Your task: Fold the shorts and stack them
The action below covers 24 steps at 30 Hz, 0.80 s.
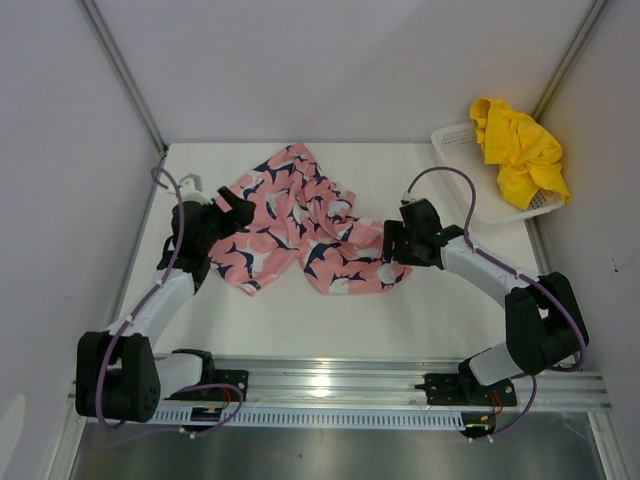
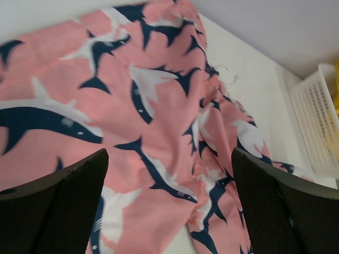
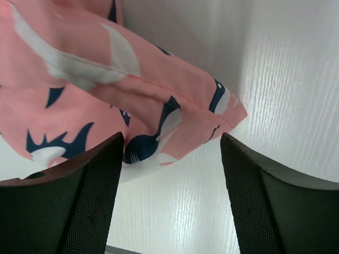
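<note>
The left gripper is hanging wide open over the left edge of the pink shorts lying crumpled mid-table, the right gripper is gaping empty at their right hem, and the yellow shorts are draping over the white basket at far right.
</note>
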Available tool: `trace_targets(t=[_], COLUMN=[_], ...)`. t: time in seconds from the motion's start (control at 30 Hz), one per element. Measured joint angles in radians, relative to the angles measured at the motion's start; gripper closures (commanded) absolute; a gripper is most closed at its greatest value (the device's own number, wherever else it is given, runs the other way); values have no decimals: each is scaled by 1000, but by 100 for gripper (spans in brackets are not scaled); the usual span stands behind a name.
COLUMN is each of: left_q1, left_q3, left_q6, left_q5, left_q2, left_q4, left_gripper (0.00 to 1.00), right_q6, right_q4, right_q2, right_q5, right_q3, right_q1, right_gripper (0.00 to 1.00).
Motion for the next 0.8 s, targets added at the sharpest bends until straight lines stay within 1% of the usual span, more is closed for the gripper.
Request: trace_targets(t=[0.07, 0.1, 0.13, 0.2, 0.23, 0.3, 0.33, 0.53, 0.6, 0.7, 0.8], left_q1=[-67, -82, -98, -117, -127, -152, -164, -205, -211, -213, -213], left_q3=[35, 50, 76, 112, 130, 162, 180, 327, 376, 447, 517], left_q6=[13, 18, 23, 32, 36, 47, 52, 63, 63, 63, 63], left_q5=[11, 19, 37, 50, 56, 64, 71, 108, 111, 111, 101], left_q2=[49, 77, 126, 206, 250, 335, 376, 602, 661, 736, 798], left_q4=[-13, -15, -20, -25, -30, -40, -48, -74, -78, -92, -115], left_gripper=[1, 1, 1, 1, 1, 1, 1, 1, 1, 1, 1], right_q6=[-2, 0, 1, 9, 14, 23, 32, 111, 166, 259, 352], right_q4=[0, 0, 1, 10, 15, 23, 23, 0, -21, -54, -42], right_q2=[12, 20, 29, 39, 39, 39, 39, 30, -9, -100, -190], right_q5=[0, 2, 4, 11, 13, 19, 22, 17, 0, -64, -187], right_q3=[-23, -25, -26, -31, -38, -53, -59, -92, -111, -127, -129], right_q1=[5, 9, 17, 41, 55, 82, 92, 140, 164, 220, 254], right_gripper=[38, 45, 56, 63, 73, 86, 99, 100, 100, 100, 100])
